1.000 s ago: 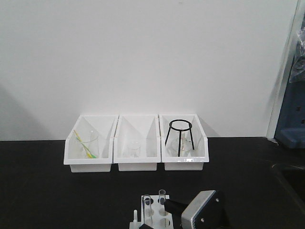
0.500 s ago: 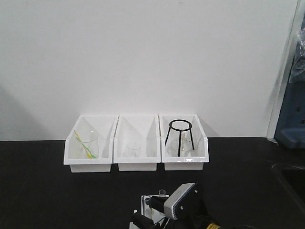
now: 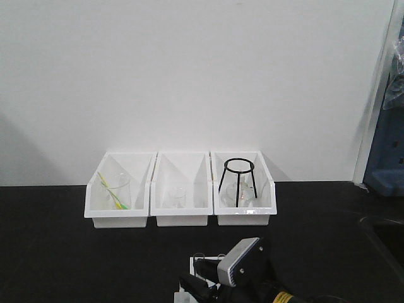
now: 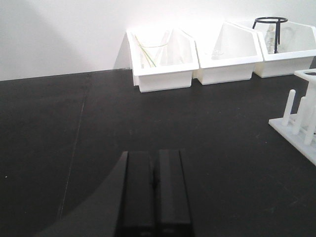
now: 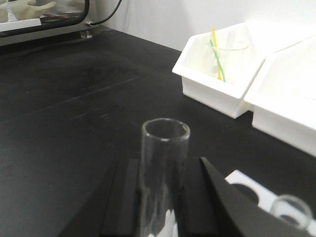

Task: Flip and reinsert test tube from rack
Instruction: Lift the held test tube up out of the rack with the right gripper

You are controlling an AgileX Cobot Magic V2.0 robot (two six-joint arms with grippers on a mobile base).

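Test tube [image 5: 165,148], seen from the right wrist camera, stands upright with its open mouth up between the two black fingers of the right gripper [image 5: 162,197]. The jaws are set at the tube's width and the pads appear to lie against the glass on both sides, so we judge it gripped. Its lower end runs out of frame over the white rack [image 5: 245,186], where a second tube [image 5: 291,210] sits in a hole just beside it. We take the test tube for thin clear glass: light, stiff, slick and easily cracked. We would therefore pinch it gently on the straight wall below the rim, never at the lip, and lift it dead vertical before turning it over. From the left wrist camera, the left gripper [image 4: 154,190] hangs low over the black table [image 4: 74,148] with its fingers pressed together and nothing between them, well apart from the rack at the right edge. In the front view, the right gripper is low at the rack near the bottom edge, in front of three white bins [image 3: 182,218]; from there we cannot tell which clear rim belongs to the held tube.
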